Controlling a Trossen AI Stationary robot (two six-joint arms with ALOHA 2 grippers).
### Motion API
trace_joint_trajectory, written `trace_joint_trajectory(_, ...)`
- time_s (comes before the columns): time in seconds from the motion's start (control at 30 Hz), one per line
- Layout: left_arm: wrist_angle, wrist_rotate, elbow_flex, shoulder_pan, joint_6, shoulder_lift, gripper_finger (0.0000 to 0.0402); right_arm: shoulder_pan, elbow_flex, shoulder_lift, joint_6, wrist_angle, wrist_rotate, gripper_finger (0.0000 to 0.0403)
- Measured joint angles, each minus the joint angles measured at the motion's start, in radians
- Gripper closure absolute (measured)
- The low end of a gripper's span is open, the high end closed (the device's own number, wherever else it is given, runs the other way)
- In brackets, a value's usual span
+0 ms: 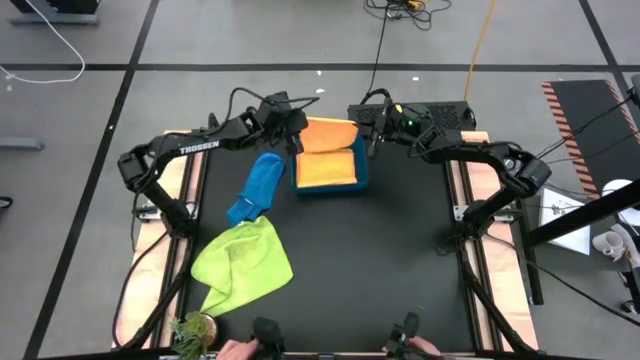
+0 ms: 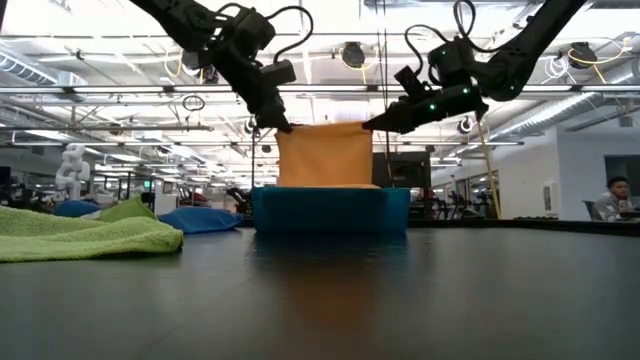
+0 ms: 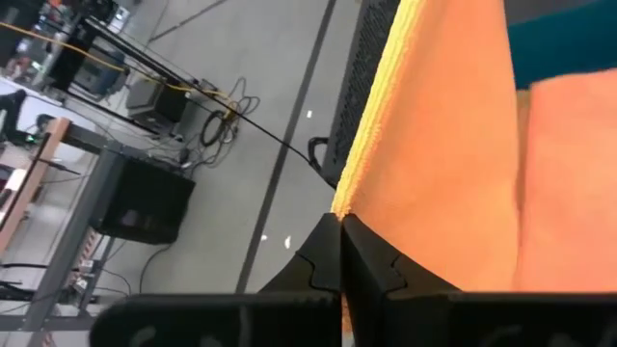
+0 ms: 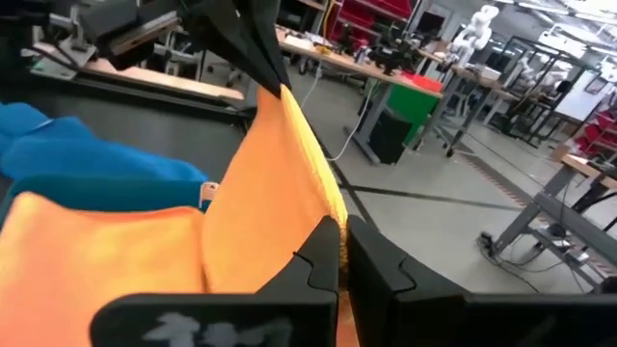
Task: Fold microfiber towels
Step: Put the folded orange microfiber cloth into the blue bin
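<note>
An orange towel point(image 2: 323, 155) hung stretched over the teal bin point(image 2: 330, 210) at the upper middle of the frame, its top edge running level from side to side. The left gripper point(image 2: 280, 126) had its jaws pinched on one top corner and the right gripper point(image 2: 372, 125) on the other, both equally near. The low view showed the hanging sheet; the overhead view showed another orange towel point(image 1: 325, 170) in the bin, plus blue towel point(image 1: 258, 188) and green towel point(image 1: 243, 262) on the bench point(image 1: 380, 260).
</note>
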Motion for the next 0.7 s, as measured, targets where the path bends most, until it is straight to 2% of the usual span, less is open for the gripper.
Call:
trace_joint_trajectory(0.3,0.027,0.029,0.002,0.018,0.025,0.000,0.0401,-0.022,0.007,-0.001,-0.053,-0.084,-0.004,0.0403)
trace_joint_trajectory(0.47,-0.047,0.060,0.002,-0.002,0.024,0.000,0.0401,-0.013,0.007,-0.001,-0.063,-0.159,-0.013,0.0403)
trace_joint_trajectory(0.7,-0.209,0.066,0.001,-0.075,-0.005,0.000,0.0401,0.016,0.006,-0.001,-0.064,-0.281,-0.126,0.0403)
